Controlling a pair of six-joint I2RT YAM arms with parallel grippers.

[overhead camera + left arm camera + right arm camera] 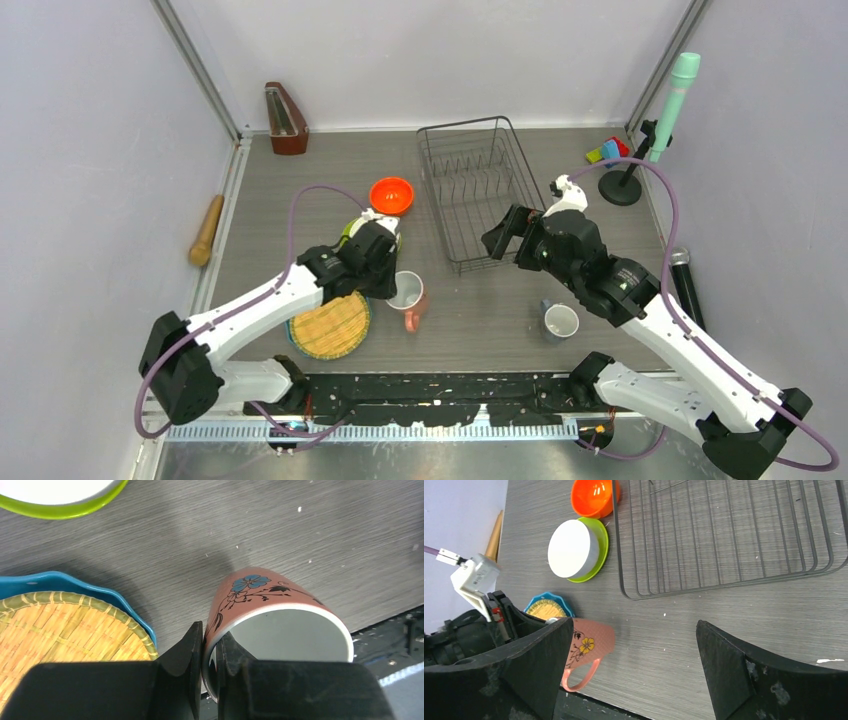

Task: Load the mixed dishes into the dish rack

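1. Left jaws: nearly closed on the wall of the pink mug [260, 595], with one jaw outside the rim and one inside it.
2. The pink mug is seen tilted, its mouth towards the left wrist camera and its handle towards the near edge. It is placed just right of the blue plate [65, 625]. Whether it touches the worktop [480, 300] cannot be told.
3. Right jaws: spread wide, with nothing held between them. They are positioned at the near right edge of the rack [432, 170], well apart from the pink mug.
4. The grey mug [560, 321] is stood upright on the worktop beside the right arm, nearer the bases than the right jaws.
5. The white bowl [572, 548] is set on the lime plate [603, 540]; the orange bowl [594, 497] is found just beyond. All three are left of the rack, on the worktop.
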